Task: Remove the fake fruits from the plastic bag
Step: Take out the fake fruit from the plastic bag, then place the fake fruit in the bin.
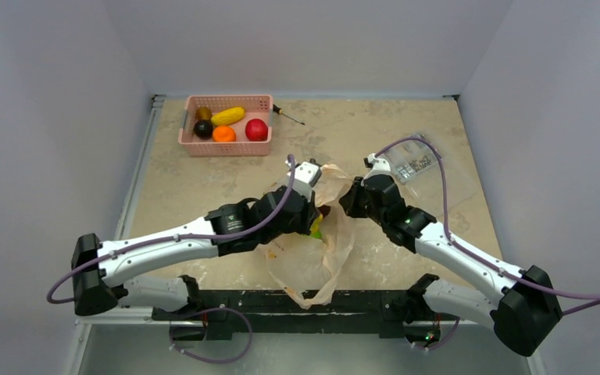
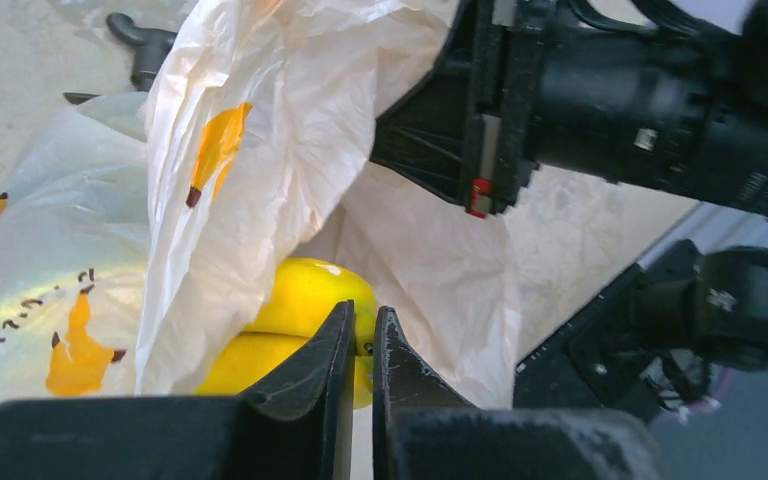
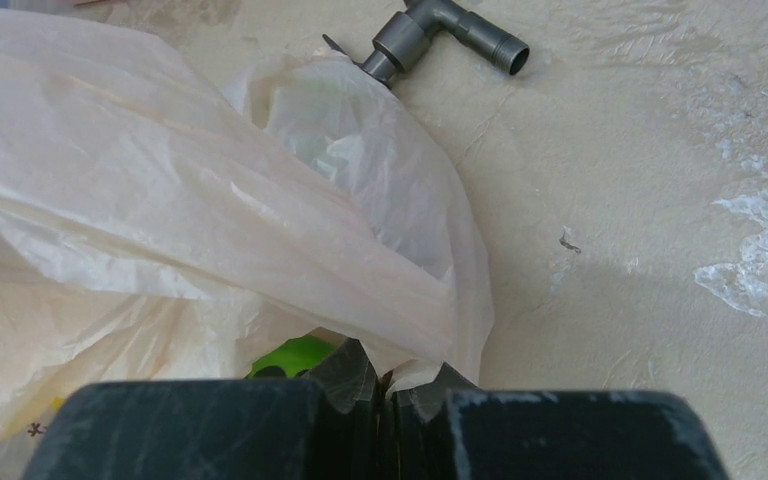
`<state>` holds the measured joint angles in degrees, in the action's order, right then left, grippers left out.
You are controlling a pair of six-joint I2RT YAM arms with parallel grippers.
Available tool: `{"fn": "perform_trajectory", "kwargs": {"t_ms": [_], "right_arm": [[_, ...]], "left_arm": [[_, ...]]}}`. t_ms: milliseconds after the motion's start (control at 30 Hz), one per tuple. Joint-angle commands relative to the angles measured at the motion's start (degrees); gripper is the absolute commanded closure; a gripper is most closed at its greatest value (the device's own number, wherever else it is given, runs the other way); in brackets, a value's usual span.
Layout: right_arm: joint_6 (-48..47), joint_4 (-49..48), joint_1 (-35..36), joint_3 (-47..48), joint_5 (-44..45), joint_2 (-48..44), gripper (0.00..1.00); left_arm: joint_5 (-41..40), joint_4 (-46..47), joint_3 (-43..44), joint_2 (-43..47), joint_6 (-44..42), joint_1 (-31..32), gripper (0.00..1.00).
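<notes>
1. Jaws on the left gripper (image 2: 363, 322) sit pressed almost together just in front of the yellow banana bunch (image 2: 305, 295); whether they pinch anything, I can't tell.
2. Mid-table between the arms, the plastic bag (image 1: 312, 262) lies crumpled: thin, floppy, slippery film, so take its rim; the fruits look light, hard, smooth.
3. Right gripper (image 3: 388, 382) is clamped on that rim, and its camera catches a green fruit (image 3: 295, 355) tucked underneath.
</notes>
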<state>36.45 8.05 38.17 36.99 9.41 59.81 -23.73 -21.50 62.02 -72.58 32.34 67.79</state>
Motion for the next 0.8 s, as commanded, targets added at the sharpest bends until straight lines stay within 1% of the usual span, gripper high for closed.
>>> {"fn": "perform_trajectory", "kwargs": {"t_ms": [0,133,200,267,333,433,500,600,733,767], "right_arm": [[-0.6,-1.6,-0.2,1.0,0.0,-1.3,0.99],[-0.8,-1.0,-0.3,1.2,-0.1,-1.3,1.00],[-0.9,-0.9,-0.3,1.3,-0.2,-1.5,1.00],[-1.0,-0.7,-0.4,1.3,-0.3,-1.7,1.00],[-1.0,-0.4,-0.3,1.4,-0.3,-1.9,1.00],[-1.2,0.0,-0.3,1.5,-0.2,-2.1,1.00],[-1.3,0.2,-0.3,1.5,-0.1,-2.1,1.00],[-1.3,0.1,-0.3,1.4,-0.4,-2.2,1.00],[-1.3,-0.1,-0.4,1.3,-0.5,-1.9,1.00],[-1.3,-0.1,-0.4,1.3,-0.5,-1.7,1.00]], "left_arm": [[10.2,1.5,-2.3,7.8,2.7,0.0,1.00],[20.8,5.4,-4.3,14.9,6.2,-1.0,1.00],[24.2,7.0,-4.7,17.7,8.3,-1.8,1.00],[30.5,9.8,-4.9,19.9,10.3,-3.2,1.00],[34.8,11.2,-4.0,20.7,12.8,-5.1,1.00],[40.1,12.4,-0.3,21.5,14.2,-8.8,1.00],[43.5,12.2,2.7,21.3,14.5,-12.4,1.00],[47.2,7.6,9.0,19.4,13.9,-21.0,1.00],[53.1,8.7,14.3,15.7,16.1,-31.8,1.00],[53.5,7.9,15.9,14.5,15.5,-33.9,1.00]]}}
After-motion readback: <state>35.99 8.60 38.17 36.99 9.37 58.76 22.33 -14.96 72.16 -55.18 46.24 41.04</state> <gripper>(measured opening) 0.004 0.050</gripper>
